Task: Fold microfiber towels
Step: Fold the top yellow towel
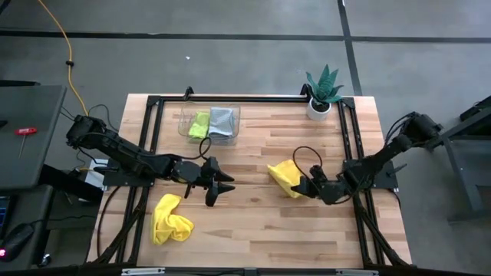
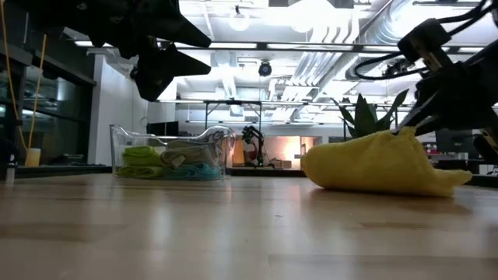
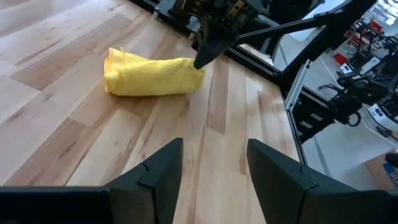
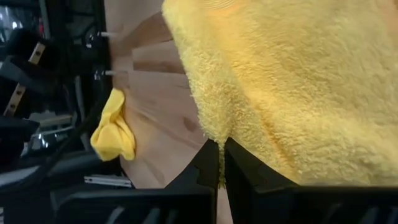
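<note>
The yellow towel [image 1: 284, 176] is pinched by the closed right gripper [image 1: 305, 186]; its edge should be drawn flat while the left gripper [image 1: 222, 186] is held open nearby.

Even, soft overhead light falls on the pale wooden plank table [image 1: 261, 222], with only faint shadows under the arms. In the low view the bright ceiling strip lights [image 2: 311, 15] at twelve o'clock glare, leaving the arms as silhouettes. The near tabletop there is blurred, sheened with reflection.
</note>
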Action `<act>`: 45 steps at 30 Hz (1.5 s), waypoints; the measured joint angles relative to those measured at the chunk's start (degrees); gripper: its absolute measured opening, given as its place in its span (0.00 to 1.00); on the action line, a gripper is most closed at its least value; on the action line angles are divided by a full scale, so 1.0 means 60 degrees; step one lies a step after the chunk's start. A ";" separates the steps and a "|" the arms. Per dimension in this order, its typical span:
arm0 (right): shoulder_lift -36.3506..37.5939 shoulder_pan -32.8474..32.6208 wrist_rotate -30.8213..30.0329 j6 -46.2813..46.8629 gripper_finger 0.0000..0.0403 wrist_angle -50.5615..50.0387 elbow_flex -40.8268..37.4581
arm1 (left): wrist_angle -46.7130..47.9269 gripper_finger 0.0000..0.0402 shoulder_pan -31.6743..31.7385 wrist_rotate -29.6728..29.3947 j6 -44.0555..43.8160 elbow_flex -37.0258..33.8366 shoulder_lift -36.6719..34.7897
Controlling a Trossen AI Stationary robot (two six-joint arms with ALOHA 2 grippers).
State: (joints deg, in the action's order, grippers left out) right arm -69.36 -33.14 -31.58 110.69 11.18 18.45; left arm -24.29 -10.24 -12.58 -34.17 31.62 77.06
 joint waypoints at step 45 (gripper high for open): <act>-0.3445 0.0716 0.1470 -0.1806 0.00 0.0736 0.2544 | 0.0098 0.42 -0.0042 0.1765 -0.1035 -0.0004 -0.0004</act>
State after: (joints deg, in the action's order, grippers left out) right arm -90.03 -28.85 -22.76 99.85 15.60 33.71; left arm -23.70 -10.49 -1.99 -40.38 31.59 77.03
